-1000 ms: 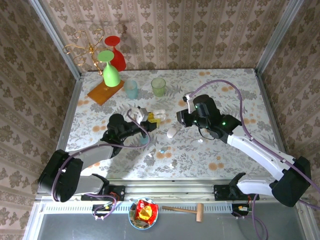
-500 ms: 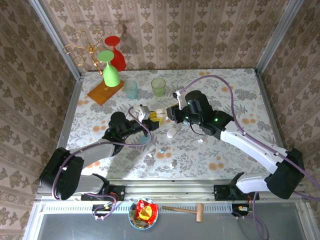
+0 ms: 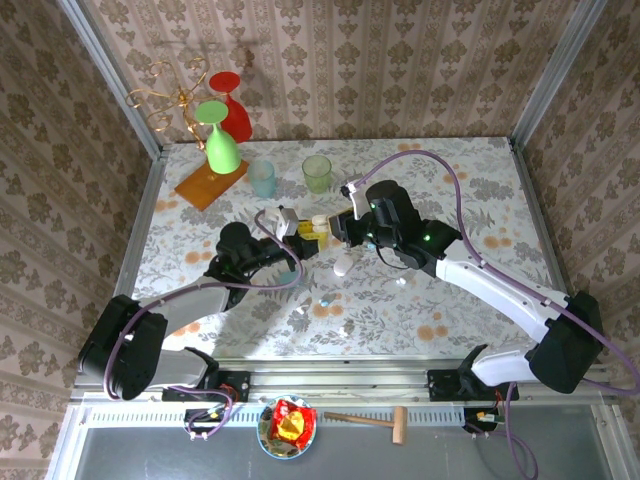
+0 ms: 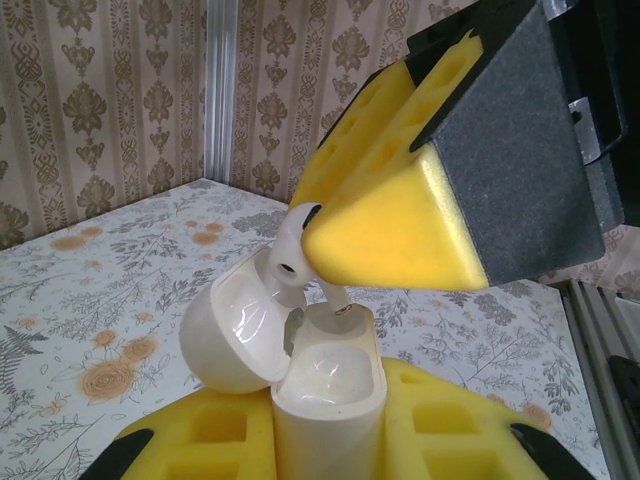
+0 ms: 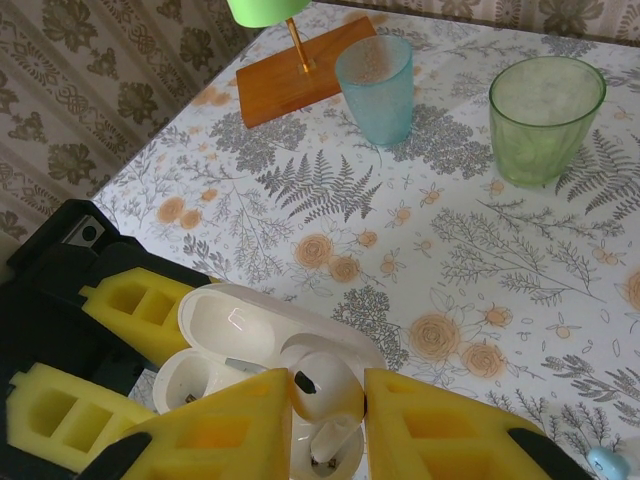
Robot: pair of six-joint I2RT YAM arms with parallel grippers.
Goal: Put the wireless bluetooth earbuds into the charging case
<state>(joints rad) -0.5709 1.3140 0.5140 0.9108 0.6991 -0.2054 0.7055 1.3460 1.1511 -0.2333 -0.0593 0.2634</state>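
The white charging case (image 4: pixel 325 400) stands upright with its lid (image 4: pixel 232 330) swung open, and my left gripper (image 4: pixel 330 425) is shut on its body. A white earbud (image 5: pixel 325 385) is pinched between the yellow pads of my right gripper (image 5: pixel 328 400), which is shut on it. The earbud (image 4: pixel 290 250) hangs over the case, its stem tip at the mouth of the far socket. From above, both grippers (image 3: pixel 293 228) (image 3: pixel 335 227) meet at mid-table. Loose earbuds lie nearer the front: a pale-blue one (image 3: pixel 324 300) and a white one (image 3: pixel 402 281).
A closed white case (image 3: pixel 343 264) lies just in front of the grippers. Behind them stand a blue cup (image 3: pixel 262 178) and a green cup (image 3: pixel 317 172). At the back left, a green goblet (image 3: pixel 221 140) and a red one (image 3: pixel 232 105) hang upside down on a gold rack with a wooden base (image 3: pixel 210 183).
My right gripper has moved left with the earbud until it is over the open case. The left gripper has barely shifted.
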